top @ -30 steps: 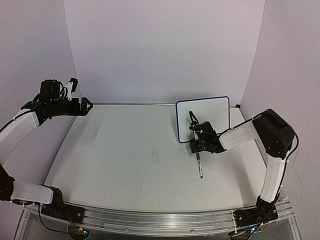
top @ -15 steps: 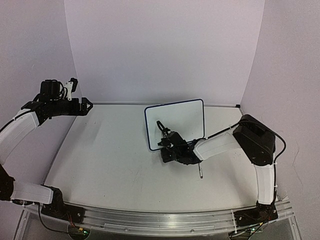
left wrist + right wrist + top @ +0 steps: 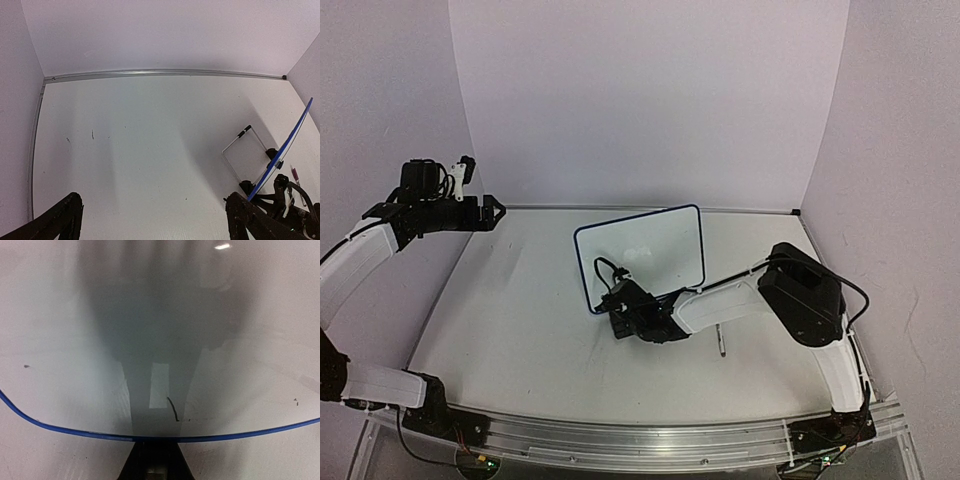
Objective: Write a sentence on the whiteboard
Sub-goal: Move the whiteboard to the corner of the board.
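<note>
**Blue-framed whiteboard [image 3: 640,255] held by its lower edge**

Top view: the board stands upright mid-worktop [image 3: 520,330]. The right gripper [image 3: 612,305] has its jaws closed on the bottom frame, and the marker [image 3: 721,343] lies loose beside that forearm. The left gripper [image 3: 495,212] hangs far left, jaws spread, empty.
Left wrist view: the board shows edge-on, leaning.
Right wrist view: the surface is almost bare, with one short dark stroke [image 3: 173,409].
Risk: so narrow a pinch may let the board pivot and topple.

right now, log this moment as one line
right gripper: shut on whiteboard lower edge | left gripper: open, raised far left | marker: lying on table | writing: none readable
</note>
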Controlling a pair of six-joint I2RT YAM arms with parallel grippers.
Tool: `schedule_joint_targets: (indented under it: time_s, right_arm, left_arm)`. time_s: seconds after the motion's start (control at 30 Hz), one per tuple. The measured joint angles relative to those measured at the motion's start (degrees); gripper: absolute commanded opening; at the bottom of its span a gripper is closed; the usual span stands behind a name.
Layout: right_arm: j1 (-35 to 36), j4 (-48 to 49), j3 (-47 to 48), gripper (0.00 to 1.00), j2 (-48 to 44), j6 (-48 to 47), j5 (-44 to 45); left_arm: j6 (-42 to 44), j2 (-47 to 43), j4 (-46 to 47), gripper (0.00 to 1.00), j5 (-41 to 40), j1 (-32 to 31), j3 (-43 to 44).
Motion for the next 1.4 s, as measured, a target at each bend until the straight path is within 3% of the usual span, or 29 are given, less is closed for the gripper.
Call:
schedule_joint_targets:
  time_s: [0.17,0.23,0.3,0.5,0.67,0.87,1.07,1.27,1.4]
  right_arm:
    - [0.5,-0.5,0.9,0.43,0.2,1.1,-1.5]
    - [0.7,-0.6,0.9,0.57,0.2,1.2,-1.7]
    - [1.0,-0.5,0.9,0.63,0.2,1.3,-2.0]
    - [1.9,0.1,-1.1,0.73,-1.2,1.2,-2.2]
    - [3.1,-0.7,-9.7,0.78,-10.4,1.4,-2.3]
    - [3.7,-5.0,-17.8,0.79,-28.9,3.2,1.2]
    - [0.3,-13.2,-18.6,0.73,-35.8,4.9,2.4]
    - [-16.4,-23.5,-22.0,0.64,-37.9,6.2,-8.1]
    - [-23.3,-28.5,-22.6,0.57,-37.2,6.3,-15.1]
  left_arm:
    - [0.0,0.0,0.0,0.99,-0.4,0.0,0.0]
    - [0.0,0.0,0.0,0.99,-0.5,0.0,0.0]
    - [0.0,0.0,0.0,0.99,-0.6,0.0,0.0]
    - [-0.1,-0.2,0.0,0.99,-1.4,0.0,0.0]
    - [-1.0,-1.2,0.4,0.99,-2.3,0.0,-0.7]
    - [-1.0,-2.1,0.6,0.99,-2.9,0.0,-1.3]
    - [-1.2,-2.2,1.0,0.99,-2.9,0.0,-1.6]
    - [-1.5,-2.4,1.5,0.99,-2.8,0.0,-1.9]
    - [-1.5,-3.0,1.5,0.99,-2.8,0.0,-1.9]
